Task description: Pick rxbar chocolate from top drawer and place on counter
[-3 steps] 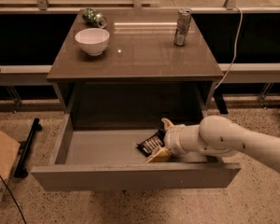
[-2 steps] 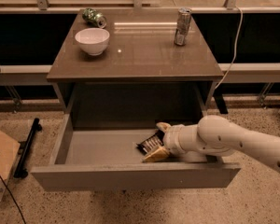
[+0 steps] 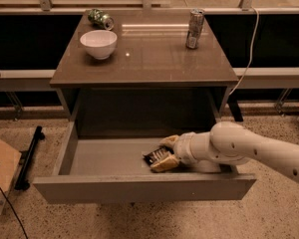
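The top drawer (image 3: 139,187) is pulled fully open below the counter (image 3: 144,59). The rxbar chocolate (image 3: 153,156), a black wrapper with pale print, lies at the right of the middle of the drawer floor. My gripper (image 3: 162,154) reaches into the drawer from the right. Its tan fingers (image 3: 165,164) sit on either side of the bar's right end and are closing on it. The bar's left end sticks out from between them, low over the drawer floor. The white arm hides the drawer's right part.
On the counter stand a white bowl (image 3: 98,43) at back left, a tipped green can (image 3: 100,19) behind it, and an upright metal can (image 3: 194,29) at back right. A cardboard box (image 3: 0,168) and a black bar (image 3: 29,156) lie on the floor at left.
My gripper has edged a little to the left in the drawer, and the bar between the fingers has shifted left with it.
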`<state>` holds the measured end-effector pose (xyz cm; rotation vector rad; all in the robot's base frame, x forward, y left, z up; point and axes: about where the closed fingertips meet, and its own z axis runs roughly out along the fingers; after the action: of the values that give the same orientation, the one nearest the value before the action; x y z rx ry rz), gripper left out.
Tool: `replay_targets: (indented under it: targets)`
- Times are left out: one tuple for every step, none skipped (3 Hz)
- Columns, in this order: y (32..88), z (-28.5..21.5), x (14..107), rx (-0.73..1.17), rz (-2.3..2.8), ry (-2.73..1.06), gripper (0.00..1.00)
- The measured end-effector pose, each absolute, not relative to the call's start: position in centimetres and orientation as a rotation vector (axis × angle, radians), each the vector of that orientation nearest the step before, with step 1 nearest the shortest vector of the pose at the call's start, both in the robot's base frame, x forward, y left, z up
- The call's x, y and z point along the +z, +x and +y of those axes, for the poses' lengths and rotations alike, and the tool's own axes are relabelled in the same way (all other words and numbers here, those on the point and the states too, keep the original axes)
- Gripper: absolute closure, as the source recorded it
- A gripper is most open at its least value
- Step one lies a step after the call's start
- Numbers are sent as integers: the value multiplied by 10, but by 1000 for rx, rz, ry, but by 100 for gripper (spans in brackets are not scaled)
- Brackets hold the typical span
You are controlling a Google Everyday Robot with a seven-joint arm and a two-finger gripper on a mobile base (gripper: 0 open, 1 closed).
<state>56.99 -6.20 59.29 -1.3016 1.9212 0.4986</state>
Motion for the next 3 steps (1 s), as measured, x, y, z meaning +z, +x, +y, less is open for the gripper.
replay_targets:
  targets:
    - [570, -62, 593, 499, 1921, -1302, 89]
    - [562, -61, 629, 495, 1836, -1308, 100]
    - [544, -61, 698, 461, 1689, -1341, 100]
